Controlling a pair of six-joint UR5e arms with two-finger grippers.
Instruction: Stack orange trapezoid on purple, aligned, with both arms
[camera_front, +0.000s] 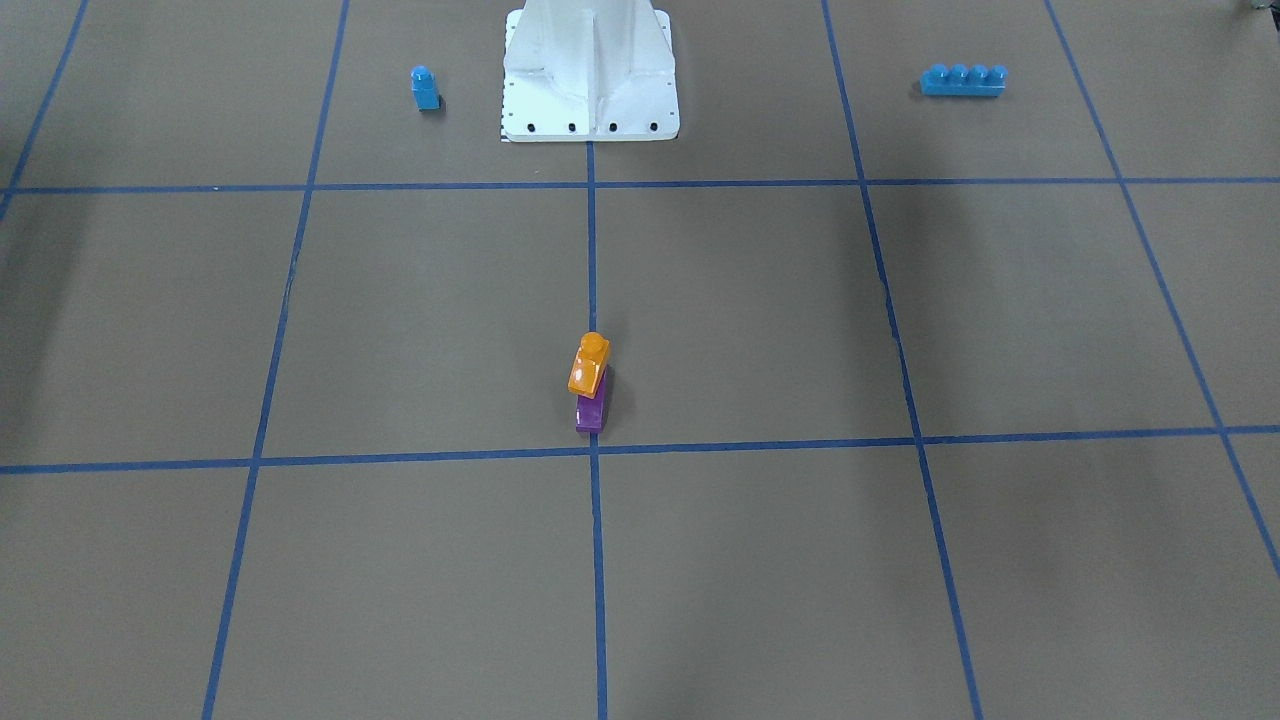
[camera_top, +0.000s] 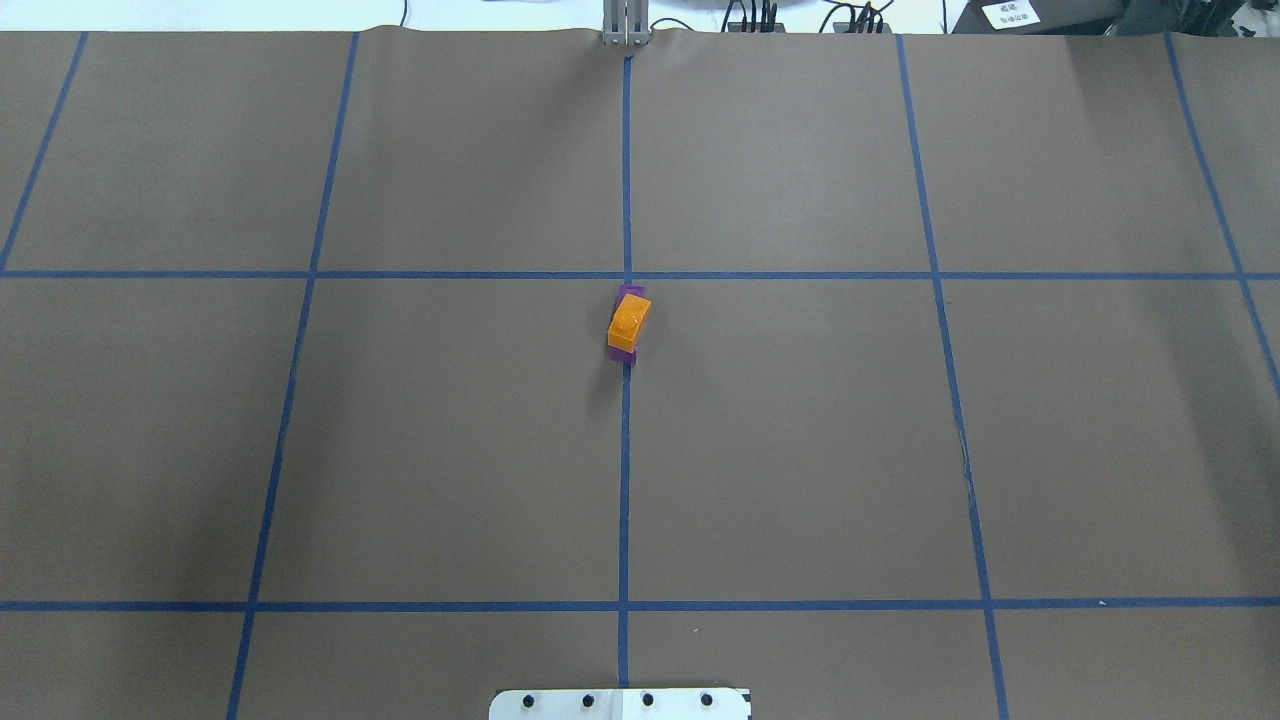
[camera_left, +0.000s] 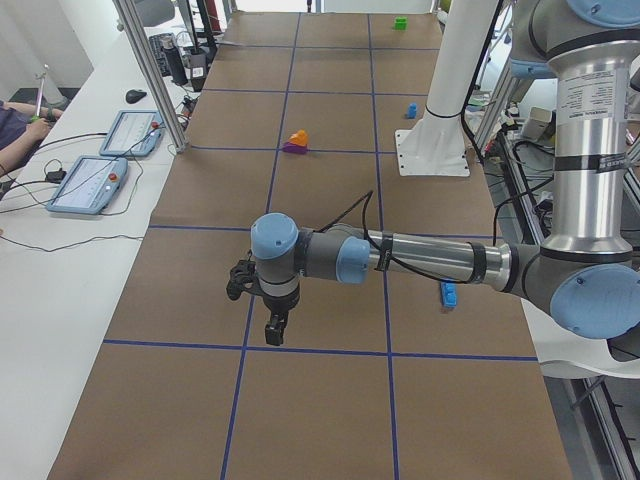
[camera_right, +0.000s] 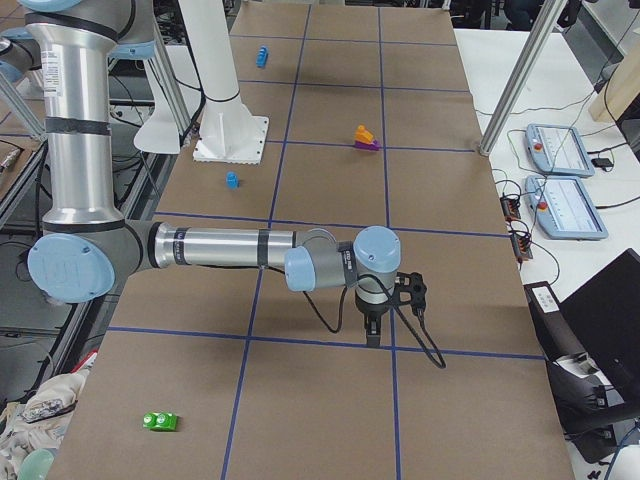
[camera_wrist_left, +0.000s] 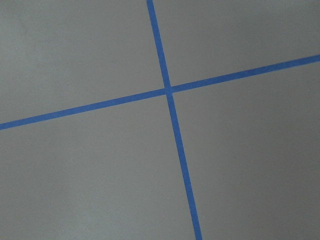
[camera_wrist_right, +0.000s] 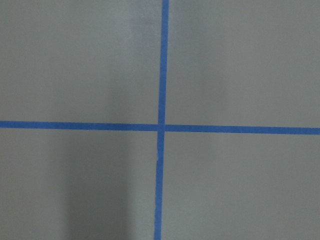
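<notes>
My left gripper hangs low in the left side view, my right gripper low in the right one; I cannot tell either's opening. Mid-frame overhead, the orange trapezoid sits slightly askew on the purple. The top-right label is unreadable.

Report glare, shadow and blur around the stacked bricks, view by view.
Front-facing view: white glare streaks on the slope of the orange brick; overhead view: a faint soft shadow left of the purple brick; right wrist view: soft focus, a dim band left of the tape cross; left wrist view: even light.
</notes>
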